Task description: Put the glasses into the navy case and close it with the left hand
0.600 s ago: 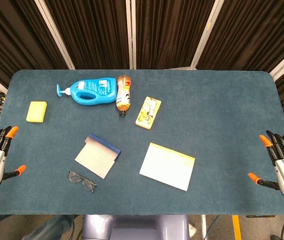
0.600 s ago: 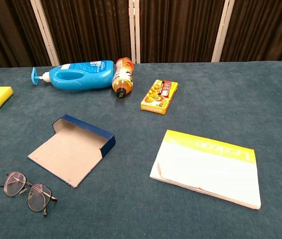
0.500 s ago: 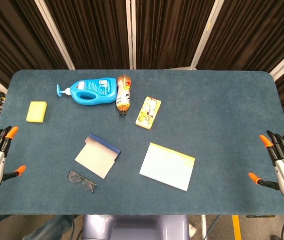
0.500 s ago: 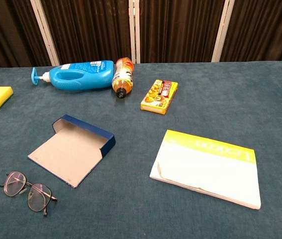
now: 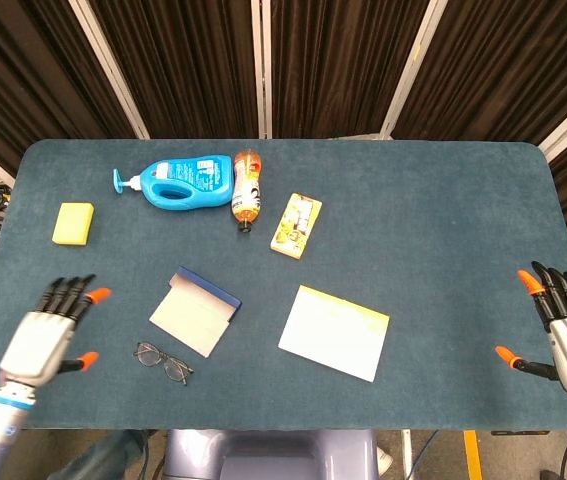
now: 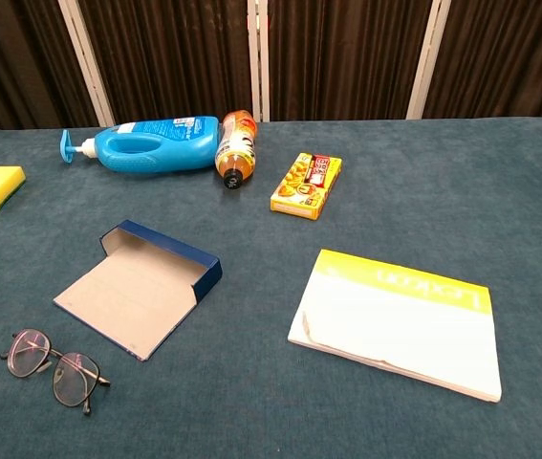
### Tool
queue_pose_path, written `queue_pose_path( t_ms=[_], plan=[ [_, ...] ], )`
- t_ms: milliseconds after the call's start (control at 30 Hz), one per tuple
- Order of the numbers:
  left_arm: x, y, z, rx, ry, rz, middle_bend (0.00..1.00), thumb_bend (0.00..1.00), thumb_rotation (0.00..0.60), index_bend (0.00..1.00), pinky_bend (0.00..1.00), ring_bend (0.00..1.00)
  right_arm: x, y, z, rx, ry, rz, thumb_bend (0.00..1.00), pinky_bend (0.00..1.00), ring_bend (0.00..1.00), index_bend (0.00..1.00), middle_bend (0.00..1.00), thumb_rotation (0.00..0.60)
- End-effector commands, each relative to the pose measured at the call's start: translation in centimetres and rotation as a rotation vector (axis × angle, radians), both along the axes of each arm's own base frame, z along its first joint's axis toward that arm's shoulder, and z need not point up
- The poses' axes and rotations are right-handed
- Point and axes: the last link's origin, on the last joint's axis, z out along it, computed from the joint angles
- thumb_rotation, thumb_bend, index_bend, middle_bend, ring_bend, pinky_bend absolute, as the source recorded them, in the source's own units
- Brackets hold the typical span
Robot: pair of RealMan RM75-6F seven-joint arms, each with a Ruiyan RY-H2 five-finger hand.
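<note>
Glasses (image 5: 163, 362) lie near the table's front edge, just beside the open navy case (image 5: 196, 310); thin wire frames look light and fragile, best pinched at the bridge. One pair, one case. Left hand (image 5: 46, 338) and right hand (image 5: 564, 330) hover spread, holding nothing.

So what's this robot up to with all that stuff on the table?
It is meant to put the glasses into the navy case and close it. Nothing is held yet. The left hand hovers open over the table, left of the glasses. The case lies open beside them, and the glasses rest on the cloth. The right hand waits open at the far right edge. A blue bottle, sponge and notepad lie untouched.
</note>
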Motion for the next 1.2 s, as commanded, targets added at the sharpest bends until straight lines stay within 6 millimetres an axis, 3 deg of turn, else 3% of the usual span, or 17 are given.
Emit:
queue_pose_path(
  t_ms=[33, 200, 433, 900, 1200],
  plan=[
    [1.5, 1.3, -6.8, -0.197, 0.063, -0.043, 0.00, 0.29, 0.600, 0.30, 0.00, 0.00, -0.2, 0.0, 0.0, 0.005, -0.001, -0.009, 0.00, 0.00, 0.00, 0.00, 0.00, 0.600],
    [1.8, 1.7, -10.1, -0.251, 0.102, -0.038, 0.00, 0.33, 0.600, 0.33, 0.00, 0.00, -0.5, 0.0, 0.1, 0.007, -0.003, -0.023, 0.00, 0.00, 0.00, 0.00, 0.00, 0.600],
    [1.9, 1.9, -11.9, -0.258, 0.099, -0.041, 0.00, 0.36, 0.600, 0.34, 0.00, 0.00, -0.7, 0.1, 0.3, 0.003, -0.008, -0.027, 0.00, 0.00, 0.00, 0.00, 0.00, 0.600],
    [1.2, 1.8, -12.1, -0.256, 0.087, -0.025, 0.00, 0.37, 0.600, 0.40, 0.00, 0.00, -0.7, 0.0, 0.3, 0.006, -0.011, -0.029, 0.00, 0.00, 0.00, 0.00, 0.00, 0.600],
    [1.1, 1.5, -10.6, -0.241, 0.075, -0.023, 0.00, 0.38, 0.600, 0.40, 0.00, 0.00, -0.7, -0.1, 0.2, 0.007, -0.007, -0.028, 0.00, 0.00, 0.00, 0.00, 0.00, 0.600]
  ],
)
